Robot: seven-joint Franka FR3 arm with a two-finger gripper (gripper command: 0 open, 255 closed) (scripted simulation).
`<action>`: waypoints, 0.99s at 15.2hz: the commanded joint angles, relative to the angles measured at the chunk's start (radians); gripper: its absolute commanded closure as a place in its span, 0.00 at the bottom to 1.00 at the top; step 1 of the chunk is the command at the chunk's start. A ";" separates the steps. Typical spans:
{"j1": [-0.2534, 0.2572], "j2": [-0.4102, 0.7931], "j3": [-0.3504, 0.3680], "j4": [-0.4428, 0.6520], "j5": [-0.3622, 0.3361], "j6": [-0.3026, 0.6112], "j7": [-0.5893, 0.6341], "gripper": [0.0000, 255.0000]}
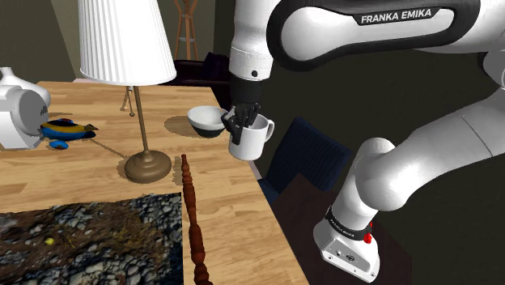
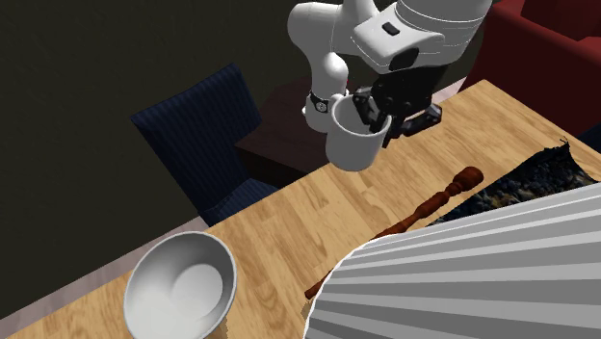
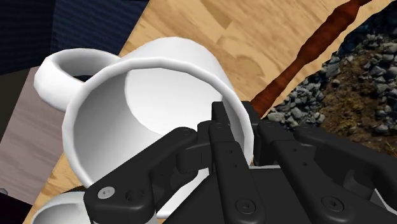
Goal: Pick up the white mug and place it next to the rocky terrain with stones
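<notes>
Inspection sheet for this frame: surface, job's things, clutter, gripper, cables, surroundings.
surface: wooden table.
job's things: white mug, raised near the table's edge; rocky terrain lying on the table, apart from the mug.
clutter: lamp, bowl, turned spindle, white appliance.
grippers: gripper shut on the mug's rim.
cables: thin line at the lamp's base, perhaps its cord.
surroundings: blue chair, red sofa.

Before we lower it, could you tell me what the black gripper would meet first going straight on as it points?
The black two-finger gripper, shut on the rim of the white mug, points downward. Carried on, the mug's base would probably meet the light wooden table near its edge, though depth is unclear.
</notes>
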 commanded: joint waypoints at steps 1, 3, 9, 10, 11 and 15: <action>0.027 -0.051 0.024 -0.025 0.026 -0.022 0.035 1.00; 0.054 -0.095 0.050 -0.047 0.053 -0.041 0.071 1.00; 0.139 -0.205 0.138 -0.082 0.140 -0.102 0.193 1.00; 0.153 -0.220 0.153 -0.084 0.155 -0.111 0.215 1.00; 0.167 -0.233 0.170 -0.084 0.170 -0.121 0.238 1.00; 0.218 -0.274 0.239 -0.074 0.230 -0.155 0.330 1.00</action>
